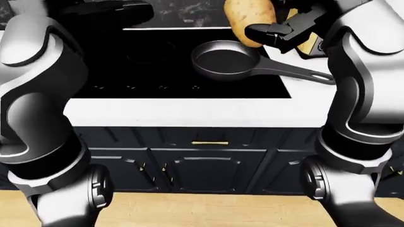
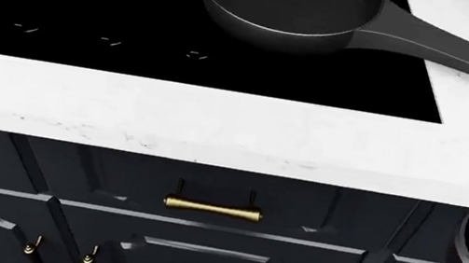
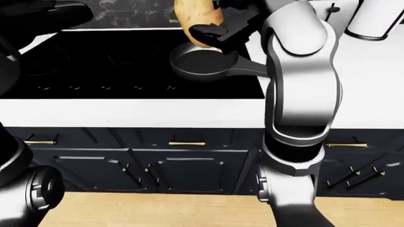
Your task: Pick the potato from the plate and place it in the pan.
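- The right hand (image 1: 278, 34) is raised over the cooktop, near the top of the left-eye view, its dark fingers (image 1: 262, 31) clamped round the potato (image 1: 249, 19).
- The potato is tan and oblong, held roughly upright and clear of every surface; its top runs out of the picture.
- Its lower end lines up with the far right part of the pan's rim in the left-eye view, but it is held high up, much nearer the cameras than the pan, and not inside it.
- The pan (image 1: 225, 58) is a dark grey frying pan standing on the black cooktop (image 1: 145, 61), nothing lying in it; the head view shows its bare floor (image 2: 288, 2).
- The pan's handle (image 1: 297, 72) runs to the right and reaches out over the white countertop (image 1: 189, 111).
- A yellowish object (image 1: 309, 45) shows only in part behind the right hand; what it is cannot be told, and the plate is not to be made out.
- The left hand (image 1: 120, 12) is a dark shape at the top left of the left-eye view, above the cooktop's left side; whether its fingers are apart or together cannot be told.
- The left arm (image 1: 34, 94) fills the left edge of that view, the right arm (image 3: 300, 80) stands tall in the right-eye view.
- Below the countertop are dark navy cabinets (image 2: 217, 242) with a brass drawer pull (image 2: 213, 207), and a light wooden floor (image 3: 157, 208) beneath.
- A white cylindrical container (image 3: 375, 19) stands on the countertop at the top right of the right-eye view.
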